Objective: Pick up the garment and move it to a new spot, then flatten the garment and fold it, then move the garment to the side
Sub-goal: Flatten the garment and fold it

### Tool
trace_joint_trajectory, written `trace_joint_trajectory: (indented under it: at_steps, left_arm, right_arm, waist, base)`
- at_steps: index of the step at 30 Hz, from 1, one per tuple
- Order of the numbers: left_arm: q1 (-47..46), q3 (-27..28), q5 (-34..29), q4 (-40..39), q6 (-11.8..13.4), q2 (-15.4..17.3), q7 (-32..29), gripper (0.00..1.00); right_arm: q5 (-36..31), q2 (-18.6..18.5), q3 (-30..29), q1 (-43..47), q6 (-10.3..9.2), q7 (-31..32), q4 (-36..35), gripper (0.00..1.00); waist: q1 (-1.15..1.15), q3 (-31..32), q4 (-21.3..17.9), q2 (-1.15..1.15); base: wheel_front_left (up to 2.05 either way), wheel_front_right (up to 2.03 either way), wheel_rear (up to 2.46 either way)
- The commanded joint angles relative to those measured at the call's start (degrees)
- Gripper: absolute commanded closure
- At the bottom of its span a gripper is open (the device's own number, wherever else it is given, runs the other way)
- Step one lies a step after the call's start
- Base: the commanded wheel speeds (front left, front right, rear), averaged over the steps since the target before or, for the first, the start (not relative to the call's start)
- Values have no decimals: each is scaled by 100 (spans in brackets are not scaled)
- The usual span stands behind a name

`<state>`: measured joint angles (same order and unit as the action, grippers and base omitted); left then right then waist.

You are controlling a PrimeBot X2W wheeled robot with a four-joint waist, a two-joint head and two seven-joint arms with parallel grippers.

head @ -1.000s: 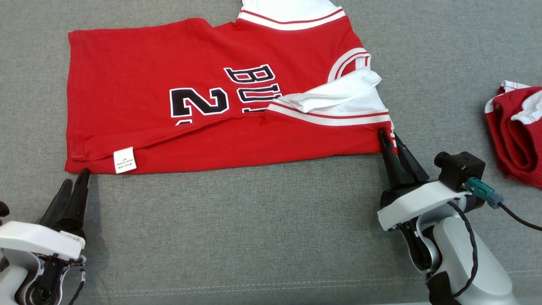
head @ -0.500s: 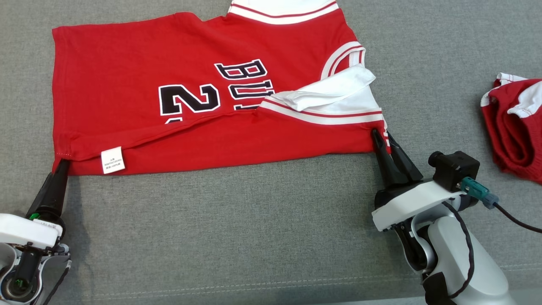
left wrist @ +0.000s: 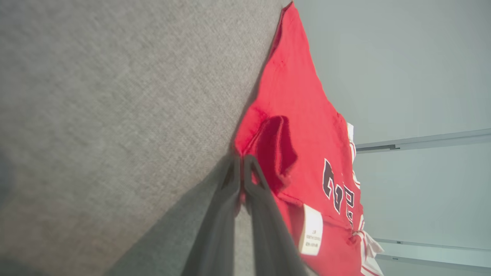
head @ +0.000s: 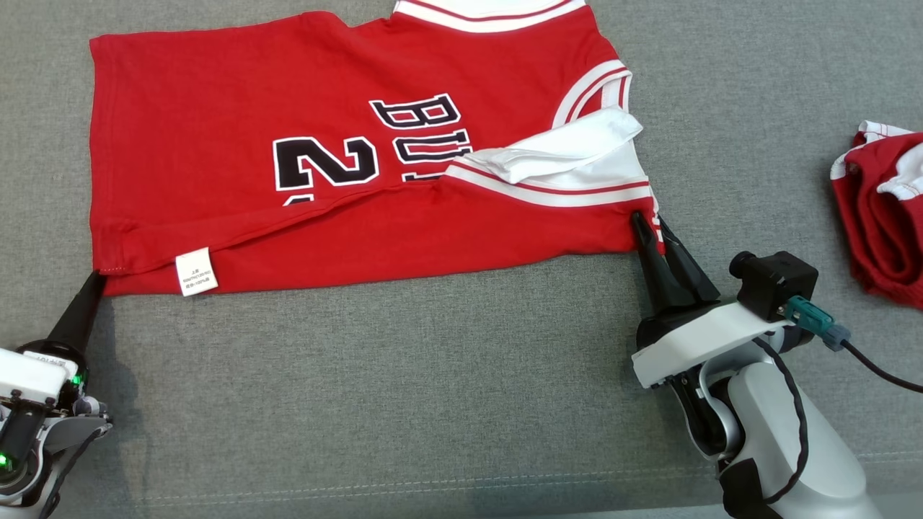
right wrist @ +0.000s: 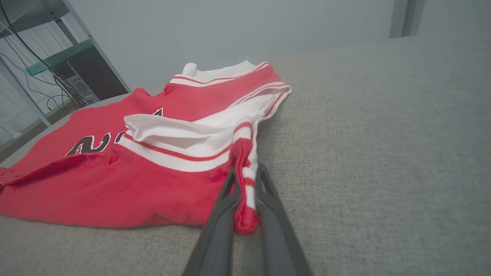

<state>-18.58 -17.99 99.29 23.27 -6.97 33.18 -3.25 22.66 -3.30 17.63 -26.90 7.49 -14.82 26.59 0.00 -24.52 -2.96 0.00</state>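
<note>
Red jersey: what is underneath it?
The jersey lies on the grey cloth surface, which shows beside it. Its near strip is folded over, hiding the bottom of the black number. Anything else beneath is covered.

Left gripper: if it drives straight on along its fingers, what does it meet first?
The red basketball jersey. The left gripper sits shut on its hem corner, so pushing on would probably just bunch that fabric across the grey cloth surface.

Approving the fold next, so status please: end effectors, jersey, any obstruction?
Left end effector shut on jersey hem corner. Right end effector shut on its striped edge. Jersey partly folded on grey surface. Second red garment apart, far right.
</note>
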Motion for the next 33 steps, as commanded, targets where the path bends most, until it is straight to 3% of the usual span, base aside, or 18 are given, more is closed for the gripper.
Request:
trace_joint_trajectory:
  at_steps: [1, 5, 12, 23, 33]
  left_arm:
    - [-47, 284, 118, -229, -52, -79, -167, 100]
    - [52, 831, 64, -341, -52, -273, -548, 100]
    - [226, 1088, -442, -187, -52, -516, -686, 100]
    - [561, 969, -1106, 746, -52, -854, 30, 100]
    - [692, 778, -1302, 1303, -52, -950, 545, 100]
  right_arm:
    - [42, 43, 120, -34, 0, -18, -152, 100]
    - [41, 43, 90, -42, 0, -18, -134, 100]
    - [62, 43, 44, 54, 0, -18, 49, 100]
    - [138, 43, 7, 427, 0, -18, 577, 100]
    - [238, 43, 220, 924, 0, -18, 812, 100]
  waist:
    - [0, -4, 5, 0]
    - [0, 12, 13, 0]
    - [0, 348, 44, 0]
    - [0, 1286, 21, 0]
    - [0, 1680, -24, 0]
  base:
    - [0, 0, 0]
    - [0, 0, 0]
    - [0, 0, 0]
    - [0, 0, 0]
    - [0, 0, 0]
